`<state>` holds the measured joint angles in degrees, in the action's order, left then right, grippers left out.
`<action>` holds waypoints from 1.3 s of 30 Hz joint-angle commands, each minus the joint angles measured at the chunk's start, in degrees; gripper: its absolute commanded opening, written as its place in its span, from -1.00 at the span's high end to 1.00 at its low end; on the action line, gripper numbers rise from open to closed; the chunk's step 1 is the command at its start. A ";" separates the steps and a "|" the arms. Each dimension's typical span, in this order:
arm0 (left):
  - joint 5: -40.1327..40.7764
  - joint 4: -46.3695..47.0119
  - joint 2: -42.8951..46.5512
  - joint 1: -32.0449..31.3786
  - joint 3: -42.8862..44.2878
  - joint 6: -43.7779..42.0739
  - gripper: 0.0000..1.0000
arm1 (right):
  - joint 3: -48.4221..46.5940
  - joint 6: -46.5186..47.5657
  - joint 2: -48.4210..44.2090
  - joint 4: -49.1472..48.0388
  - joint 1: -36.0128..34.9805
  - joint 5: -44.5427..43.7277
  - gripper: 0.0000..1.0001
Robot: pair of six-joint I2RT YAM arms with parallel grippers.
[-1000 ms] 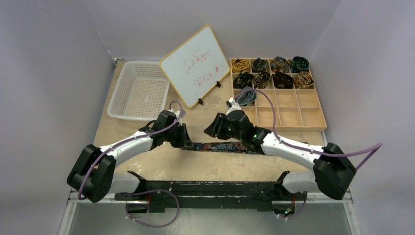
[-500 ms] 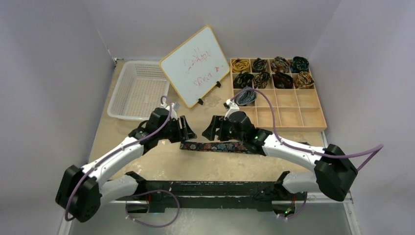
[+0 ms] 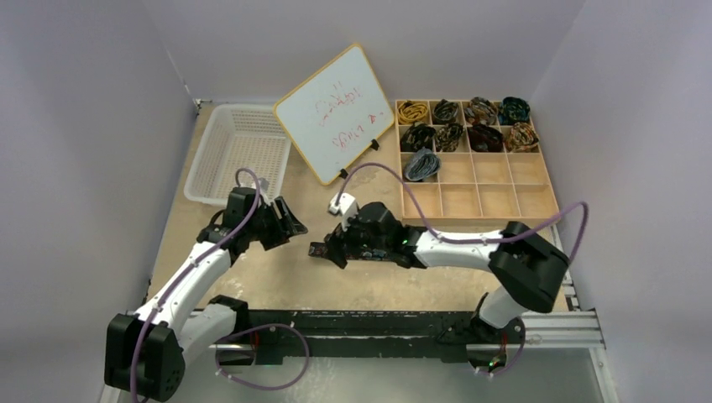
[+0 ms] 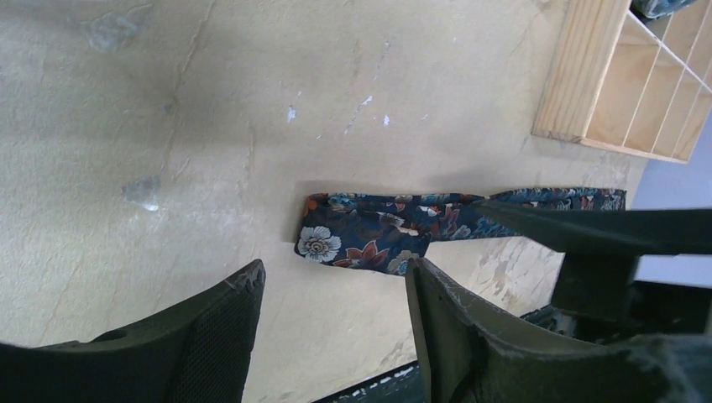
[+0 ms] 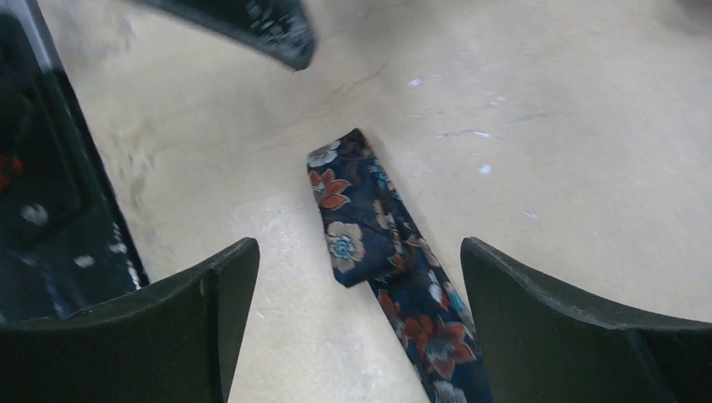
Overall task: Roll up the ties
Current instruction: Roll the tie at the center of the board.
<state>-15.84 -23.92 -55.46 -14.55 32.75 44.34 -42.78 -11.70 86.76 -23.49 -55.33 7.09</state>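
A navy floral tie (image 4: 369,235) lies flat on the table, its left end folded back on itself. In the right wrist view the tie (image 5: 369,227) runs down between my right fingers. My right gripper (image 5: 357,248) hovers open over that folded end, not touching it; in the top view the right gripper (image 3: 326,245) and its arm hide most of the strip. My left gripper (image 4: 334,269) is open and empty just left of the tie's end, where the top view also shows the left gripper (image 3: 291,220). Several rolled ties (image 3: 464,123), one of them a grey-blue coil (image 3: 421,164), sit in the wooden tray.
The wooden compartment tray (image 3: 550,217) stands at the back right, its bottom row bare. A white plastic basket (image 3: 238,155) is at the back left. A whiteboard (image 3: 336,109) leans on its stand between them. The tray's corner (image 4: 579,75) shows beyond the tie.
Both grippers have opened and let go of the tie. The left arm has drawn back to the left. The right gripper has moved left and down through the air to above the tie's folded end.
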 commanded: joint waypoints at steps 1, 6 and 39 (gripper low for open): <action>-1.99 -1.00 -0.34 1.99 -0.28 -0.61 -0.22 | -5.33 16.69 5.26 1.17 -2.70 -0.32 -0.86; -2.44 -2.38 0.03 4.25 -0.21 -1.42 -0.22 | -9.33 22.73 10.39 4.05 -2.76 1.19 -0.97; -1.42 -0.12 1.28 6.01 -6.61 3.27 -0.20 | -20.41 32.58 26.57 14.64 -1.75 19.15 0.16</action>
<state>-17.91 -25.30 -55.75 -9.21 27.59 45.60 -62.81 20.51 111.39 -11.53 -56.93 22.41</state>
